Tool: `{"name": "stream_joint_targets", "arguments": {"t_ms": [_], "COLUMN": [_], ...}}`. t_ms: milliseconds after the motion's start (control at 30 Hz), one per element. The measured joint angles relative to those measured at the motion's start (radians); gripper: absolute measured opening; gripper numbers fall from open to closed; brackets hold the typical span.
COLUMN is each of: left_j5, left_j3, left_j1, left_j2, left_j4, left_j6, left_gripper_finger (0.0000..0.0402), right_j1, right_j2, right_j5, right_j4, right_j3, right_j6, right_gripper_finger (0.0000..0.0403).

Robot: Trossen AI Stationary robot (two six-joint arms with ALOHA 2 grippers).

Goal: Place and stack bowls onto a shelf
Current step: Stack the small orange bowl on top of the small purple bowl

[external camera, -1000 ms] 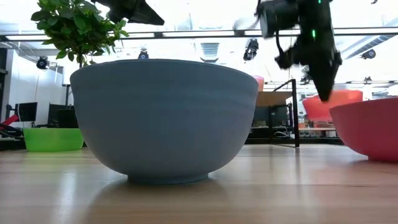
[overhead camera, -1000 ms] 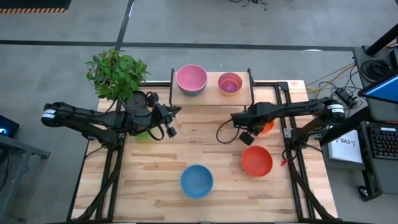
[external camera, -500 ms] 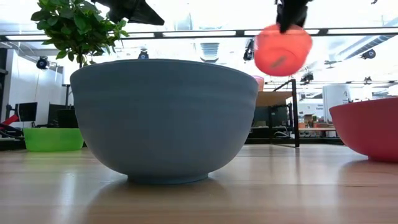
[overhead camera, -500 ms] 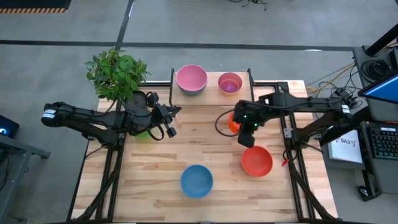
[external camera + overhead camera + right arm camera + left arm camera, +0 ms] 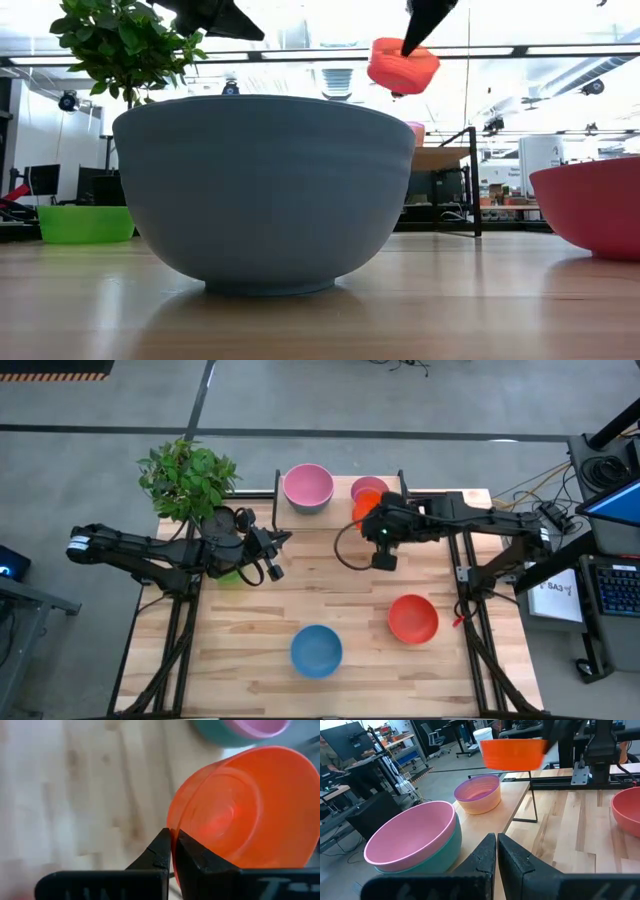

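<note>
1. Right gripper [image 5: 171,851] is clamped on the rim of the orange bowl [image 5: 362,510], one finger inside and one outside, so the bowl hangs by its edge and can be carried in the air.
2. That bowl is well above the worktop [image 5: 300,590], at the front edge of the shelf [image 5: 340,497], at about one o'clock from the worktop's middle. The low view shows it high up with its base tipped toward the camera.
3. It sits just beside the purple bowl [image 5: 371,489] on the shelf, likely because the two small bowls are meant to nest.
4. A pink bowl [image 5: 410,836] already rests inside a teal bowl [image 5: 437,855] at the shelf's other end, at about twelve o'clock, so the large bowls form their own stack.
5. Left gripper [image 5: 496,851] waits at about ten o'clock with its fingers together and nothing between them, over the lime green bowl [image 5: 85,223], next to the potted plant [image 5: 187,478].
6. The blue bowl [image 5: 316,650] at six o'clock and the red bowl [image 5: 413,618] at four o'clock stand on the worktop, not yet shelved.
</note>
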Motion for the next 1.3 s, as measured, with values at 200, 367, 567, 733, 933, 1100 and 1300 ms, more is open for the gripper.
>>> {"name": "stream_joint_targets", "arguments": {"t_ms": [200,367,567,733,933,1100,1300], "left_j5": [0.0,0.0,0.0,0.0,0.0,-0.001,-0.001], "left_j3": [0.0,0.0,-0.001,-0.001,-0.001,-0.001,-0.001], "left_j1": [0.0,0.0,0.0,0.0,0.0,0.0,0.0], "left_j2": [0.0,0.0,0.0,0.0,0.0,0.0,0.0], "left_j4": [0.0,-0.002,-0.022,-0.025,-0.026,-0.027,-0.027], "left_j6": [0.001,0.003,0.004,0.004,0.004,0.004,0.004], "left_gripper_finger": [0.0,0.0,0.0,0.0,0.0,0.0,0.0], "right_j1": [-0.073,-0.137,-0.2,-0.236,-0.282,-0.336,-0.371], "right_j2": [0.075,0.138,0.218,0.273,0.297,0.297,0.294], "right_j5": [0.027,0.028,0.028,0.028,0.0,-0.128,-0.13], "right_j4": [-0.007,-0.049,-0.15,-0.189,-0.194,-0.193,-0.185], "right_j3": [0.083,0.146,0.224,0.277,0.283,0.283,0.283], "right_j6": [-0.108,-0.184,-0.246,-0.289,-0.332,-0.332,-0.332], "right_gripper_finger": [0.0009,0.0009,0.0009,0.0009,0.0009,0.0009,0.0009]}}
